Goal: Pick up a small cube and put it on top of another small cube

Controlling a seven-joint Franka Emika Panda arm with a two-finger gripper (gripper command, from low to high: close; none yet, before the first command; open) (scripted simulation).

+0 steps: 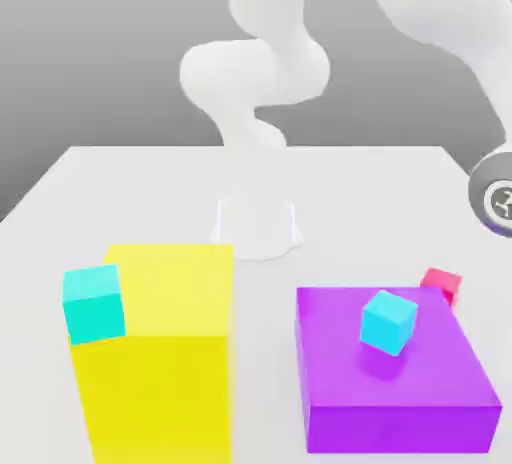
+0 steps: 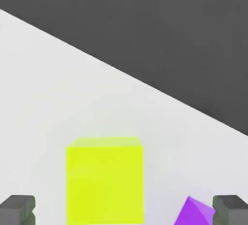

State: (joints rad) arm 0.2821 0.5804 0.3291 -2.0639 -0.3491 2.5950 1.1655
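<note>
The small cube is in the hand view. My gripper (image 2: 123,212) is open; its two dark fingertips (image 2: 17,209) stand wide apart in the hand view with nothing between them. Beyond them are the small yellow-green cube (image 2: 104,180) and a corner of the purple block (image 2: 193,214). In the exterior view the arm's wrist (image 1: 495,197) hangs at the right edge, above and behind the purple block (image 1: 395,377).
One cyan cube (image 1: 94,302) sits at the left edge of the big yellow block (image 1: 165,352). A second cyan cube (image 1: 387,321) rests on the purple block. Behind the purple block lies a little red cube (image 1: 441,283). The arm's base (image 1: 257,224) stands mid-table.
</note>
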